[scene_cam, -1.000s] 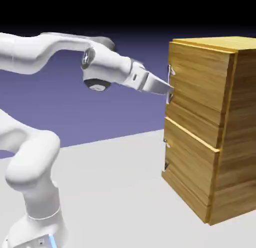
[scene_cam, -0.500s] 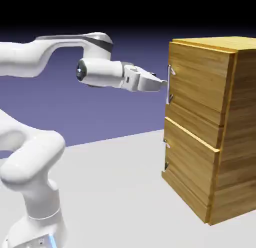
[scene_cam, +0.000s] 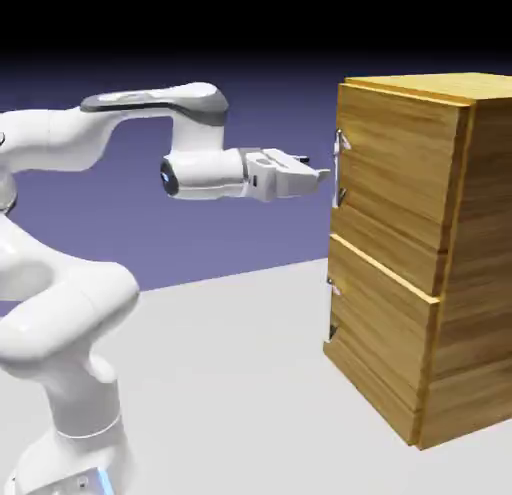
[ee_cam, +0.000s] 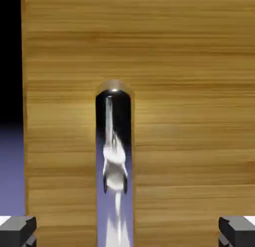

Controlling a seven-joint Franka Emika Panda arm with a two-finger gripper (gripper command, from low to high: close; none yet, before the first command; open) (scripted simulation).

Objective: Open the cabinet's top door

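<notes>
Hand: the hand [scene_cam: 316, 167] is hanging released, its two fingertips [ee_cam: 18, 231] spreading wide and holding nothing; it is pointing toward the exterior view's right, at the cabinet front.
Upper handle: the upper handle [scene_cam: 337, 168] is standing upright just beyond the fingertips; in the hand view it is running between them, with space showing on both sides, and its shiny face is mirroring white and blue-violet shapes.
Top door: the top door [scene_cam: 400, 173] is sitting closed above the lower door, carrying the upper handle near its edge on the exterior view's left; its wood grain is filling most of the hand view.
Lower door: the lower door [scene_cam: 378, 318] is also sitting closed, with the lower handle [scene_cam: 330, 308] running upright near the same side edge.
Cabinet: the golden-brown cabinet [scene_cam: 485, 233] is standing on the bench at the exterior view's right, its base lying nearer than the bench's far edge.
Arm: the white arm [scene_cam: 205, 170] is reaching in from the exterior view's left, bending down behind the hand.
Bench: the pale bench [scene_cam: 230, 383] is spreading below, its far edge slanting up toward the cabinet.
</notes>
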